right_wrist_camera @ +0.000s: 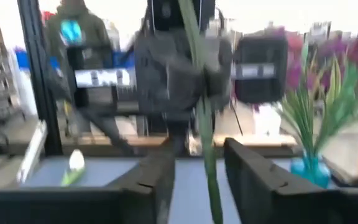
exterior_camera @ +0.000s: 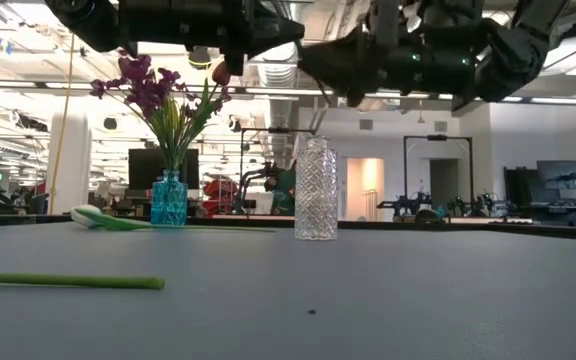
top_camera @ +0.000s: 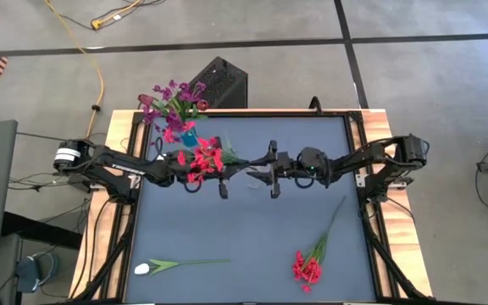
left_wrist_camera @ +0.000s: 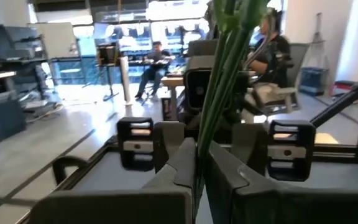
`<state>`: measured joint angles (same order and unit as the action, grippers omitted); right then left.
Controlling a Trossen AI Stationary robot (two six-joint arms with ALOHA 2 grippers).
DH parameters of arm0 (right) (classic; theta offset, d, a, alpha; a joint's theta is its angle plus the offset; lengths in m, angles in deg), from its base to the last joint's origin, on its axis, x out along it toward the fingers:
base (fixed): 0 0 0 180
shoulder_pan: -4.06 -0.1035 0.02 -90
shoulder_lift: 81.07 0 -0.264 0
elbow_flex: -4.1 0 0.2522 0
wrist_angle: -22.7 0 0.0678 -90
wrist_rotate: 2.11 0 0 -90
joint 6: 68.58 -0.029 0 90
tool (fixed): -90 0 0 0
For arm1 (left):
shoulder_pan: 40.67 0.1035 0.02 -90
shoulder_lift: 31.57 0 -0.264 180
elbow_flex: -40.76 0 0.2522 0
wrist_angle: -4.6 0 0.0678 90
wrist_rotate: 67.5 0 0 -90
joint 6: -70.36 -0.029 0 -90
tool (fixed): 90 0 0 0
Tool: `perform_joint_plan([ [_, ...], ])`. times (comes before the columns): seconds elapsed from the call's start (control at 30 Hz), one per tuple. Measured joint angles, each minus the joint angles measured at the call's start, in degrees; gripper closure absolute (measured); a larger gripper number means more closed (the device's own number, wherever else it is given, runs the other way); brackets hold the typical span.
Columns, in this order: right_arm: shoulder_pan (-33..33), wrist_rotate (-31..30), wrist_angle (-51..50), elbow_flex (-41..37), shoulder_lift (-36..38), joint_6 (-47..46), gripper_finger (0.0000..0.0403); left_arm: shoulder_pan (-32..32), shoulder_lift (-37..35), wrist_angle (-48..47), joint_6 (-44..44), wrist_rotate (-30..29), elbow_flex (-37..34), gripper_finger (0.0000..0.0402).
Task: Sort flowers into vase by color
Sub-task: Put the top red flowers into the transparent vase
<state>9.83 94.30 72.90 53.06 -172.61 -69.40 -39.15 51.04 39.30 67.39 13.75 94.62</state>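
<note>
My left gripper (top_camera: pixel 227 176) is shut on the green stems (left_wrist_camera: pixel 219 81) of a red flower cluster (top_camera: pixel 200 159), high above the table's far middle. My right gripper (top_camera: pixel 268 172) faces it from the right and is open. Its fingers stand on either side of one stem (right_wrist_camera: pixel 207 165), and I see no touch. A clear cut-glass vase (exterior_camera: pixel 315 190) stands on the table below both grippers. A blue vase (exterior_camera: pixel 168 198) at the far left holds purple flowers (top_camera: pixel 172 102). My left gripper pinches the bundle of green stems (left_wrist_camera: pixel 202 140) between its two fingers (left_wrist_camera: pixel 182 165). It comes level from the table's left, with the fingers across the stems. The cluster is lifted clear of the table, and its red blooms (top_camera: pixel 200 159) sit just beside the gripper.
A white flower (top_camera: pixel 146 268) with a green stem lies near the table's near left edge. A red flower (top_camera: pixel 307 267) lies at the near right, its stem slanting toward the far right. People sit in the room beyond the table.
</note>
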Motion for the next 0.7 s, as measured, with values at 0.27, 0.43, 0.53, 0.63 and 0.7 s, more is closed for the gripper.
perform_joint_plan([
  [0.27, 2.86, -0.02, -31.94, -0.02, 12.11, 2.37, 0.0151, 0.71, 0.00, -14.50, 0.37, -3.08, 5.14, 0.0401],
  [0.43, 3.76, -0.24, -46.76, -0.02, 19.54, 2.38, 0.0149, 0.79, -0.02, -19.57, -1.27, -3.08, 8.02, 0.0401],
  [0.53, 3.64, -0.31, -52.94, -0.02, 22.85, 2.38, 0.0148, 1.03, -0.02, -20.56, -1.72, -3.00, 8.09, 0.0401],
  [0.63, 3.63, -0.31, -57.58, -0.02, 25.54, 2.38, 0.0148, 1.67, -0.02, -21.35, -1.00, -3.02, 8.09, 0.0401],
  [0.7, 3.65, -0.32, -58.71, -0.02, 26.83, 2.38, 0.0148, 2.04, -0.02, -21.29, -0.63, -2.45, 8.09, 0.0401],
])
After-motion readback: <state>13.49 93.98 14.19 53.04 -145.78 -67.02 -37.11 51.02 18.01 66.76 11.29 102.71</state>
